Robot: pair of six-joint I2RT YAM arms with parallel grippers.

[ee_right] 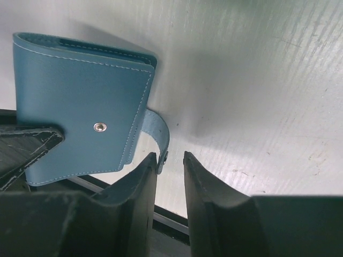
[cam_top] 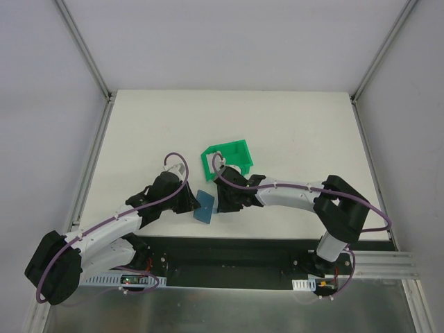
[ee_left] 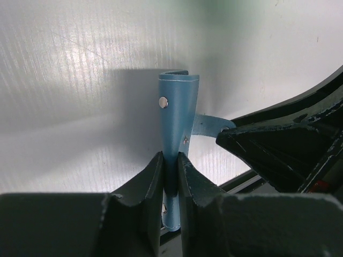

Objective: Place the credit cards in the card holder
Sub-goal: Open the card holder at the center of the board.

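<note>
Your left gripper [ee_left: 170, 163] pinches the closed card holder [ee_left: 177, 101] and holds it upright at the near edge of the table [cam_top: 291, 139], so the strap tab [ee_right: 159, 136] faces your right gripper [ee_right: 170, 158]. Its fingers stand slightly apart at the tab, probably to unsnap it. The credit cards are not visible.

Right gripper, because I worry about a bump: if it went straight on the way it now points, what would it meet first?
Probably the strap of the card holder, curling at one fingertip of the right gripper. Beyond it only bare table shows. Depth is unclear, so it might slip past.
</note>
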